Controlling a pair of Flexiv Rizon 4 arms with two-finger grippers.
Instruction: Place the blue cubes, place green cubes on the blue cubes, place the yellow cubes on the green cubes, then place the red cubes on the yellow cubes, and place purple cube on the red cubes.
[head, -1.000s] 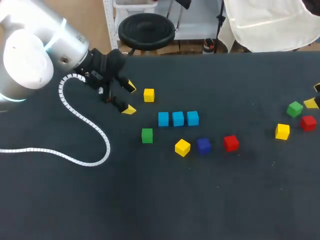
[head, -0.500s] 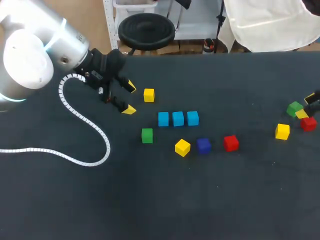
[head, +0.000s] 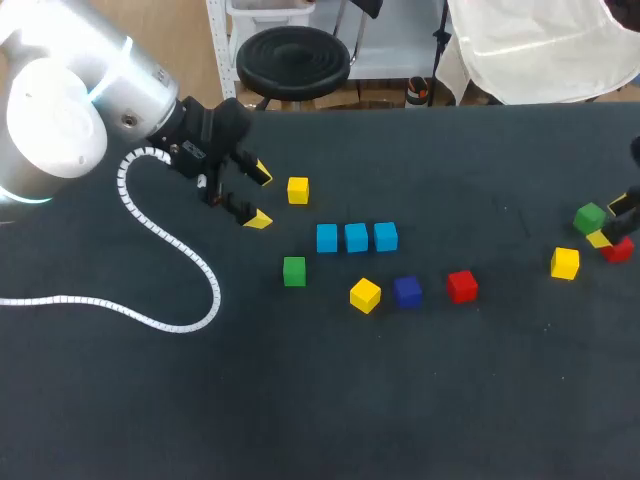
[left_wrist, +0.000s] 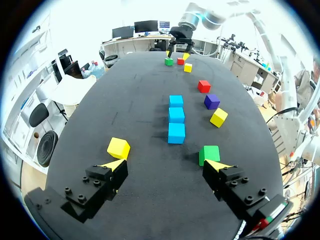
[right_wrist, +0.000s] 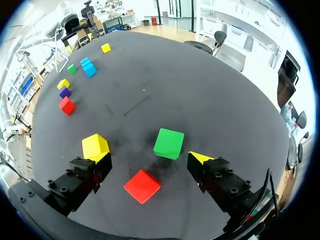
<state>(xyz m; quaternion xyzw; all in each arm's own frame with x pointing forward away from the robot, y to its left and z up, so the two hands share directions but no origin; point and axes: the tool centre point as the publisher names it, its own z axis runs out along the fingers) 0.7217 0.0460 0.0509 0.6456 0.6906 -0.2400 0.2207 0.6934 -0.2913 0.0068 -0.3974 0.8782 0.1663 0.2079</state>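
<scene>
Three blue cubes (head: 356, 237) lie in a row mid-table. Near them are a green cube (head: 294, 271), a yellow cube (head: 365, 295), a purple cube (head: 407, 291), a red cube (head: 462, 286) and a second yellow cube (head: 298, 190). My left gripper (head: 260, 197) stands open just left of that second yellow cube (left_wrist: 118, 148), holding nothing. At the far right my open right gripper (head: 609, 220) hovers over a green cube (right_wrist: 169, 143), a red cube (right_wrist: 142, 186) and a yellow cube (right_wrist: 95, 145). The red one lies between its fingers, untouched, and the green one is just ahead.
My left arm's white coiled cable (head: 170, 250) trails over the table's left side. The right-hand cubes lie close to the table's right edge. Dark tabletop (head: 350, 400) stretches across the whole front.
My right gripper has come in from the right edge to the green and red cubes. The left arm and all the cubes have stayed put.
</scene>
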